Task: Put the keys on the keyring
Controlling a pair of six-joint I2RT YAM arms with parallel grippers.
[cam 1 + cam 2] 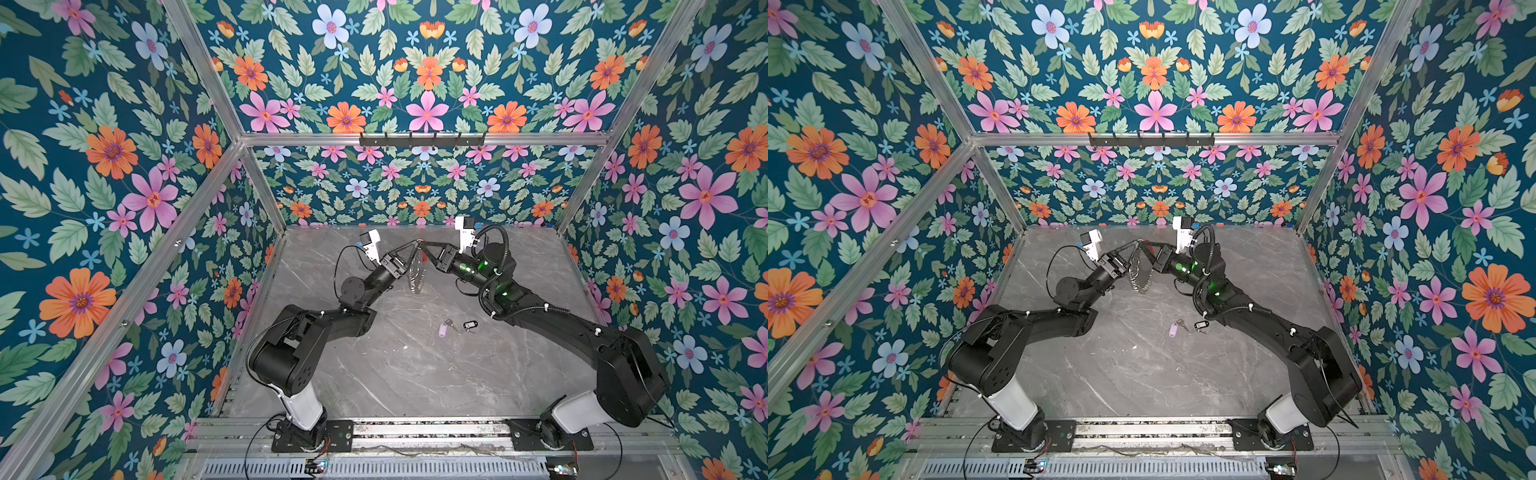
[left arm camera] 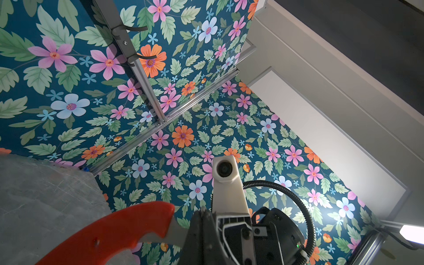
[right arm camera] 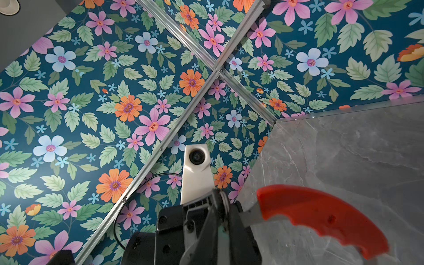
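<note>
Keys show in both top views only.

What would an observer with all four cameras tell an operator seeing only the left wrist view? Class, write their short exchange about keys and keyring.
Operator: I see only the red part of the keyring. What is not on it yet?
Observer: The lilac-tagged key and the black-tagged key lie side by side on the table, apart from it.
Operator: What hangs under the red part?
Observer: A row of silver rings dangles below where the left gripper and right gripper meet.
</note>
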